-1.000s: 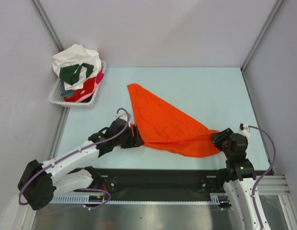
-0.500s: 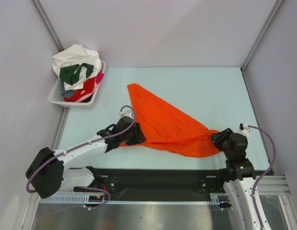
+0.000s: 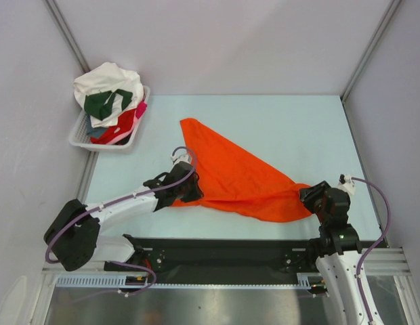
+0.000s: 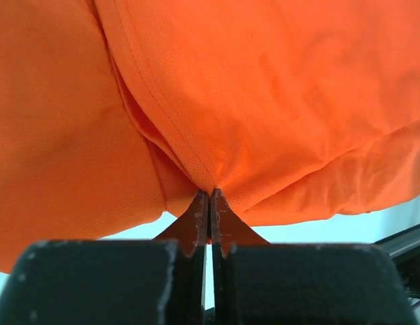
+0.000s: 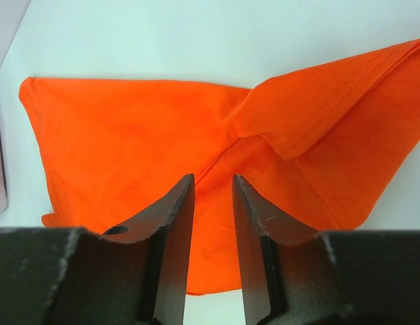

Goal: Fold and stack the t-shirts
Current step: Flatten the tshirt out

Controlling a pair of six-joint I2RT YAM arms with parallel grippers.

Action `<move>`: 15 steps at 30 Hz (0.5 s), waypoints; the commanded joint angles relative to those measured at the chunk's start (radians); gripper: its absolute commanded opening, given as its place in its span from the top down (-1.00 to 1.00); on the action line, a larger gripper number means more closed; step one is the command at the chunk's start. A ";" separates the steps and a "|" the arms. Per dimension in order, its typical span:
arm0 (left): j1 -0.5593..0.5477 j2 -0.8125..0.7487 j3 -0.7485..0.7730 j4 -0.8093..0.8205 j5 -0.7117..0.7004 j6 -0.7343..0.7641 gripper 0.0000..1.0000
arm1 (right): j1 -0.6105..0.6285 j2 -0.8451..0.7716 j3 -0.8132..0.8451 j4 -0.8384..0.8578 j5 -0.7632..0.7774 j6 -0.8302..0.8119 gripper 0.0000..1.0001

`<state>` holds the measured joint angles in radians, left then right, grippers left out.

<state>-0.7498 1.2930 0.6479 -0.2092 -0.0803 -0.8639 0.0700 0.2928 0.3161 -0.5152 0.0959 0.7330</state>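
Note:
A bright orange t-shirt (image 3: pixel 230 169) lies spread in a rough triangle on the pale table, one point at the back and one at the near right. My left gripper (image 3: pixel 194 191) sits at its near left edge, shut on a fold of the hem (image 4: pixel 211 183); orange cloth (image 4: pixel 264 101) fills the left wrist view. My right gripper (image 3: pixel 306 196) is at the shirt's near right corner, its jaws part-way open above the orange cloth (image 5: pixel 129 135), with nothing pinched between the fingertips (image 5: pixel 211 179). More t-shirts, white (image 3: pixel 105 78), dark green (image 3: pixel 101 105), red (image 3: pixel 122 125) and pink (image 3: pixel 141 108), are piled in the basket.
The white slatted basket (image 3: pixel 78 140) stands at the table's back left corner against the wall. Bare table (image 3: pixel 298 122) lies behind and right of the orange shirt. Grey walls close in the back and both sides. A black rail (image 3: pixel 223 254) runs along the near edge.
My left arm has reached right to the shirt's near left edge, and its jaws have shut on the hem. The right arm and the shirt's shape have hardly changed.

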 commanded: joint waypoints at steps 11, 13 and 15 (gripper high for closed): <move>0.325 -0.208 0.338 -0.185 0.149 0.157 0.99 | 0.002 0.107 0.018 0.078 -0.044 -0.020 -0.35; 0.381 -0.193 0.431 -0.234 0.159 0.190 0.99 | 0.001 0.121 0.017 0.087 -0.064 -0.017 -0.46; 0.423 -0.172 0.484 -0.257 0.178 0.212 0.99 | 0.002 0.138 0.012 0.098 -0.077 -0.006 -0.50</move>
<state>-0.3729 1.1160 1.0283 -0.4000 0.0311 -0.7284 0.0700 0.4152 0.3161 -0.4702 0.0555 0.7254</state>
